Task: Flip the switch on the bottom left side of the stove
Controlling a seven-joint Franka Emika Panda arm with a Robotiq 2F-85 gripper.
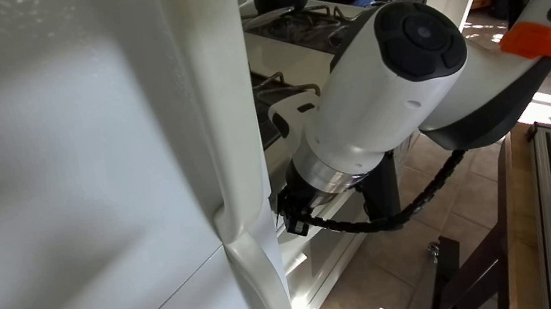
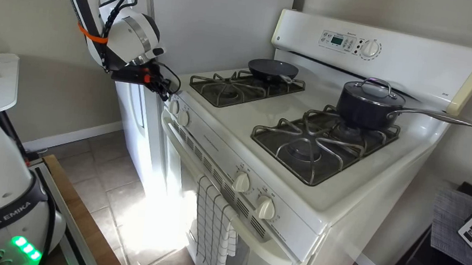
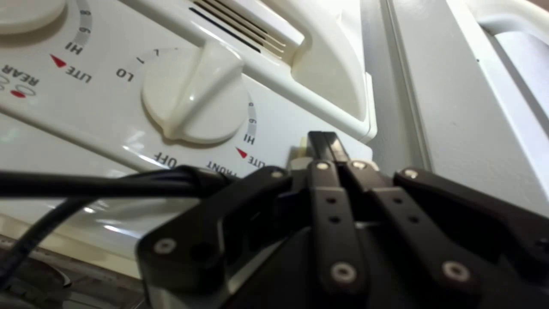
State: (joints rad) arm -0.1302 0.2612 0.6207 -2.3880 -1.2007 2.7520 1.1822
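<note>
The white stove (image 2: 424, 66) has round white knobs on its front panel; it also shows in an exterior view (image 1: 287, 59). In the wrist view the front-left burner knob (image 3: 197, 94) is seen large, beside its OFF and LITE marks. A small cream-yellow tab (image 3: 303, 146), perhaps the switch, stands right of that knob, partly hidden by my fingers. My gripper (image 3: 328, 137) is shut and empty, its fingertips right beside the tab; I cannot tell if they touch. In both exterior views my gripper (image 2: 166, 95) (image 1: 296, 225) is at the panel's left end.
The tall white fridge (image 1: 83, 154) stands close beside the stove's left end. The oven door handle (image 2: 189, 162) runs below the panel with a checked towel (image 2: 213, 230) over it. A pan (image 2: 272, 70) and a lidded pot (image 2: 364, 106) sit on the burner grates.
</note>
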